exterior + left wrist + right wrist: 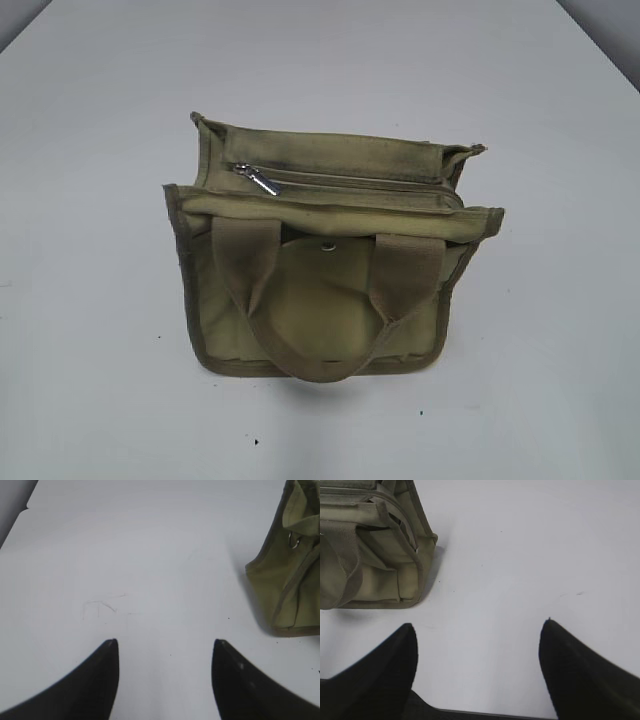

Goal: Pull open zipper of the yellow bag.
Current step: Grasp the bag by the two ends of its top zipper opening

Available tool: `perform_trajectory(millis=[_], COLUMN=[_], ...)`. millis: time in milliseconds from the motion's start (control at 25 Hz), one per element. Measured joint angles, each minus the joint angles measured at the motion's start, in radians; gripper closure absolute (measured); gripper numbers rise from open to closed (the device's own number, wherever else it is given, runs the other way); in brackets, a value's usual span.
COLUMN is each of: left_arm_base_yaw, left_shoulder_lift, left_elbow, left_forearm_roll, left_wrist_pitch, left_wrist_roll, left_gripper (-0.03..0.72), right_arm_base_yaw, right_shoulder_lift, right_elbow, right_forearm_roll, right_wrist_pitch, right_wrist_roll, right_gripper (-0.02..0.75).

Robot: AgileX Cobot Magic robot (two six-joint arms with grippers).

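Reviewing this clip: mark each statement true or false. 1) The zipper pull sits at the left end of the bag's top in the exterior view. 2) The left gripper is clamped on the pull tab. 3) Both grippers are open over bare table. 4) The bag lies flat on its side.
1) True: the pull tab lies at the left end of the zipper.
2) False: the left gripper holds nothing, apart from the yellow bag.
3) True: the right gripper is open too, over the table.
4) False: it stands upright, handles hanging down its front.
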Motion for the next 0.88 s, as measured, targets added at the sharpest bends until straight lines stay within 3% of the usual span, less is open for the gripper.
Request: perform_trajectory(millis=[880], left_arm_base_yaw=[0.0], left_shoulder_lift=[0.0], left_elbow=[0.0], left_forearm_roll=[0.0], left_wrist_pitch=[0.0], left_wrist_roll=[0.0], left_gripper=[0.234], right_arm_base_yaw=[0.0], right_shoulder_lift=[0.0], right_elbow=[0.0], right_forearm_roll=[0.0], right_wrist_pitch=[0.0], right_wrist_roll=[0.0], right_gripper=[0.153])
